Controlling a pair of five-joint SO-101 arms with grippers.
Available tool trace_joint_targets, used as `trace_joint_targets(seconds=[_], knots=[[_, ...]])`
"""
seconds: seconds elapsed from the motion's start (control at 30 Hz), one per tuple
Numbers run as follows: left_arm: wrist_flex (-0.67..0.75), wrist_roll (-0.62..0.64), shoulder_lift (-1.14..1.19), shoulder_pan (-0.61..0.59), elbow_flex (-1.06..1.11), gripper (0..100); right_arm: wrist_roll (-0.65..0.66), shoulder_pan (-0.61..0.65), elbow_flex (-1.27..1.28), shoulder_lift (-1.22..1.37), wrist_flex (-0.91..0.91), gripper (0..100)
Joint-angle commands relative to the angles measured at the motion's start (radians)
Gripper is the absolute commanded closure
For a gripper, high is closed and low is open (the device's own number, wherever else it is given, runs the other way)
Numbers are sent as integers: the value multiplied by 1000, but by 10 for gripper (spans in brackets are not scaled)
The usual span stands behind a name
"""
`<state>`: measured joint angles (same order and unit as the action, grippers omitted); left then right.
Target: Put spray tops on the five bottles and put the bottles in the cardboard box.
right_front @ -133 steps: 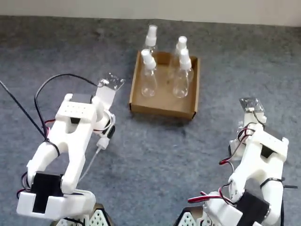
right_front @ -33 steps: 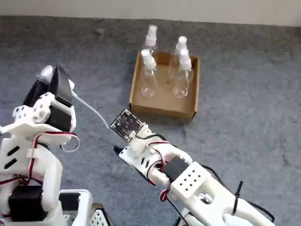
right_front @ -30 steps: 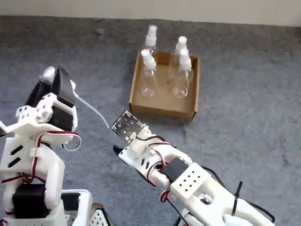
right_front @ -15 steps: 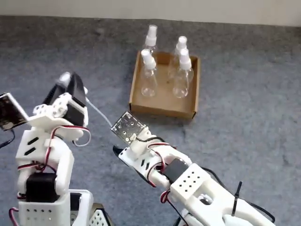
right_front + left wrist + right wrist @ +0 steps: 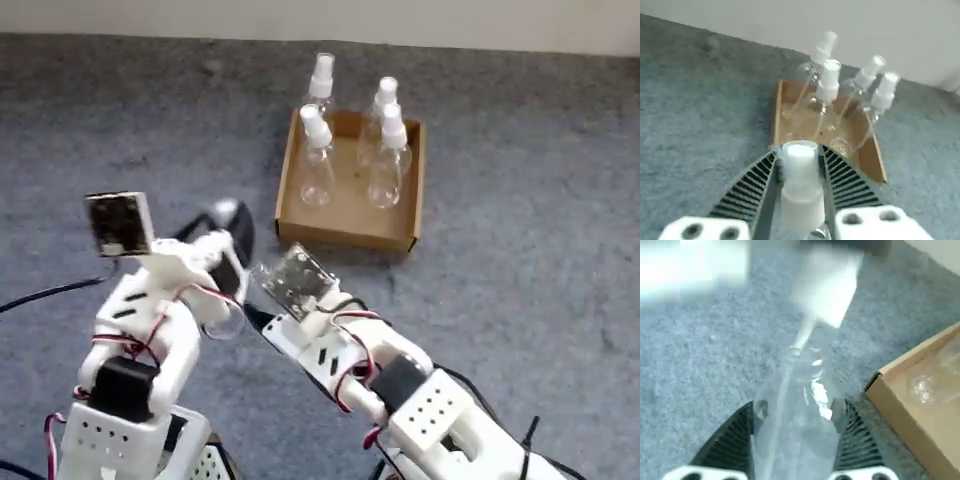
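1. Spray top clamped in L gripper, tube dipping into bottle.
2. R gripper grasps that bottle, near box's near-left corner.
3. Cardboard box sits mid tabletop, toward far edge, w/ four capped bottles.

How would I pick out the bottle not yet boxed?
Find the cardboard box on the grey table. Just before it, the right gripper holds a clear bottle, and the left gripper a spray top. The four bottles at the box stand free; this one is gripped.
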<state>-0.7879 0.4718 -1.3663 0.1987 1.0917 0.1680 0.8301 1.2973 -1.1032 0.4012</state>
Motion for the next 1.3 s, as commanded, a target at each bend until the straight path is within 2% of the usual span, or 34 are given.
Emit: trace_joint_targets(seconds=[0.0, 0.13, 0.33, 0.63, 0.93, 1.1, 1.27], knots=[[-12, -35, -5, 65, 1, 996, -8, -22, 16, -97, -25, 994], [-29, -35, -5, 70, 28, 996, -9, -45, 35, -134, -25, 994], [-26, -35, -5, 77, 120, 996, -98, -81, 35, -147, -25, 994], [-26, -38, -5, 193, 163, 996, -104, -81, 35, -143, -25, 994], [-29, -38, -7, 196, 168, 996, -109, -87, 35, -142, -31, 994], [-31, -38, -7, 196, 166, 996, -215, -122, 35, -140, -91, 994], [-28, -40, -7, 196, 168, 996, -226, -136, 35, -140, -93, 994]])
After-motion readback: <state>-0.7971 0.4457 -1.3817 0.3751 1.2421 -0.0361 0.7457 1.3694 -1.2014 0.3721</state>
